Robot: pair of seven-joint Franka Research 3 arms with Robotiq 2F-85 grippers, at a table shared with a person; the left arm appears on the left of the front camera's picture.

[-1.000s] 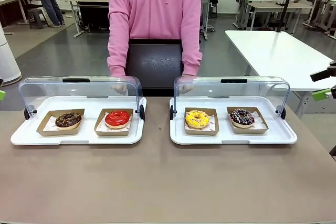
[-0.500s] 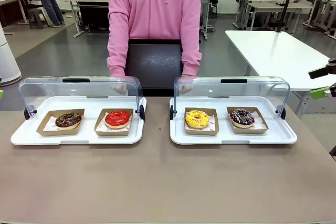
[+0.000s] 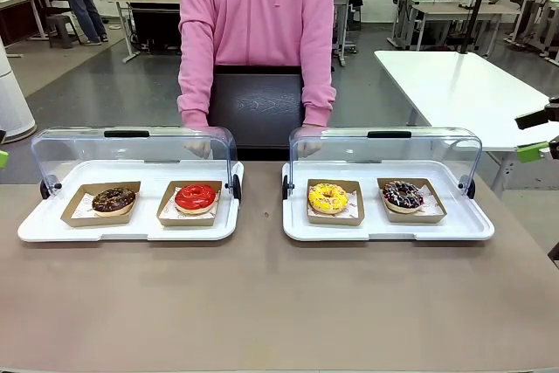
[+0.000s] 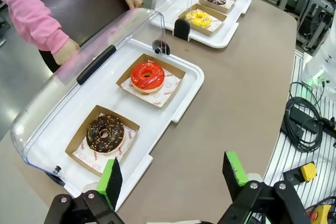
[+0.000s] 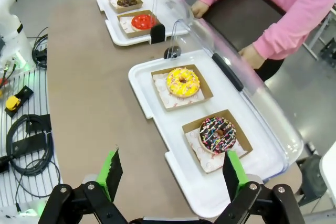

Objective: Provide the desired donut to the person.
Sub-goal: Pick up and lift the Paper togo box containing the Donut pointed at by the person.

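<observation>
Four donuts sit on two white trays on the brown table [image 3: 262, 303]. The left tray [image 3: 35, 224] has a brown donut [image 3: 113, 199] and a red donut [image 3: 196, 196]. The right tray [image 3: 472, 226] has a yellow donut [image 3: 327, 197] and a dark donut [image 3: 403, 194] with bright sprinkles (each sits in its own paper box [image 3: 83, 216]). The clear lids [image 3: 131, 150] are pushed back. The person [image 3: 256, 32] in pink stands at the far side, one hand [image 4: 65, 51] behind each lid. The left gripper [image 4: 173, 174] is wide open and holds nothing, up past the outer end of the left tray. The right gripper [image 5: 172, 174] is wide open and empty too, up past the outer end of the right tray
</observation>
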